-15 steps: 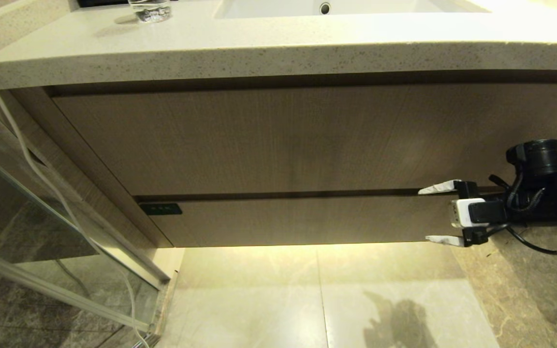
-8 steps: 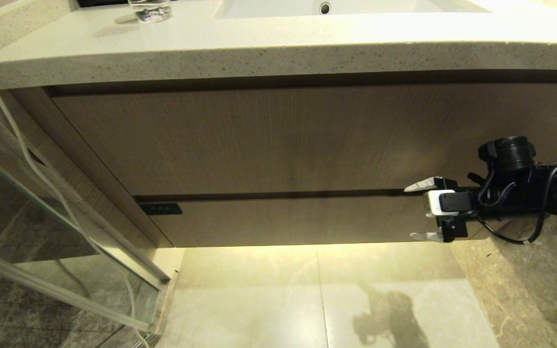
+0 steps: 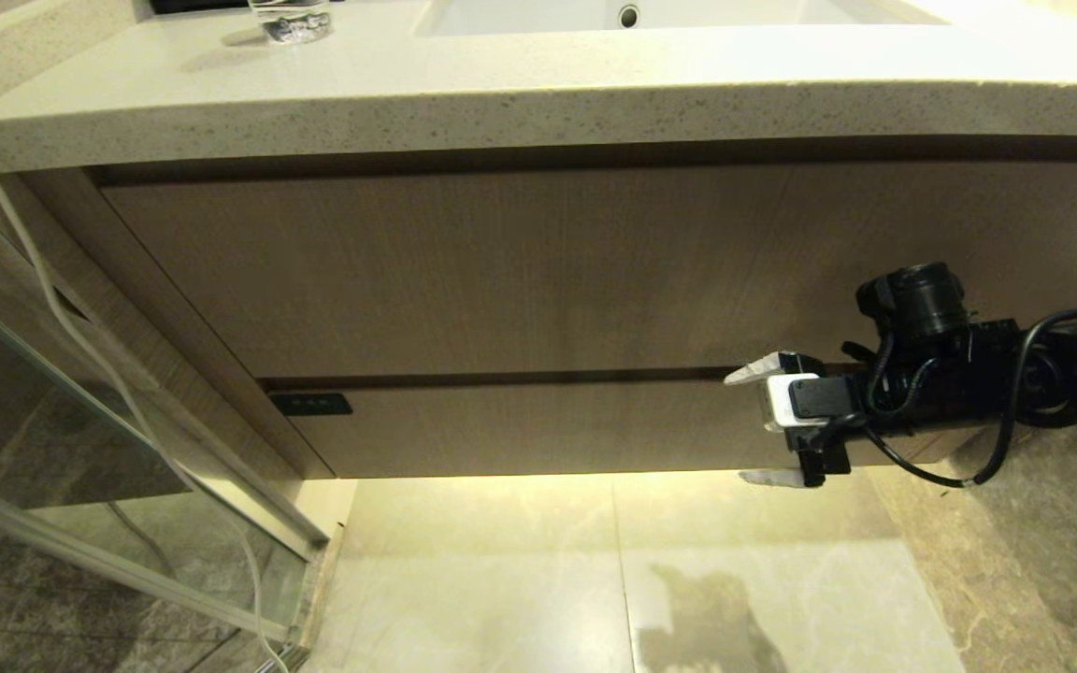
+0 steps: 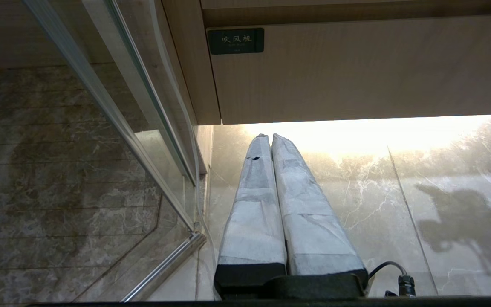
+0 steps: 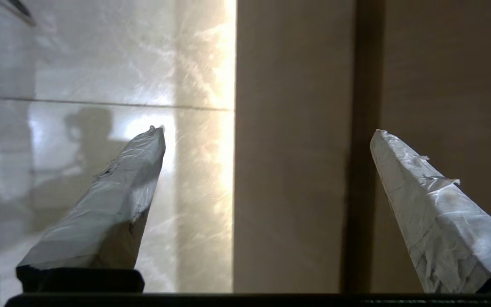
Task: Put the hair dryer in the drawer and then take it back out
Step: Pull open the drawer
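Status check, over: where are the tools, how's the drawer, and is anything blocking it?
Right tool open, empty, in front of the drawer. Left tool shut, parked low. Drawer closed, hair dryer not in view. Nothing in the way.

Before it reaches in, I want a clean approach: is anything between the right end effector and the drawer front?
Nothing visible is. The open right end effector sits just in front of the closed drawer, near its right end, its fingers straddling the drawer front's height.

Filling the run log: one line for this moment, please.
phase: reaching for closed drawer | right gripper: open, at drawer front, right end | left gripper: shut, parked above floor | hair dryer: not visible
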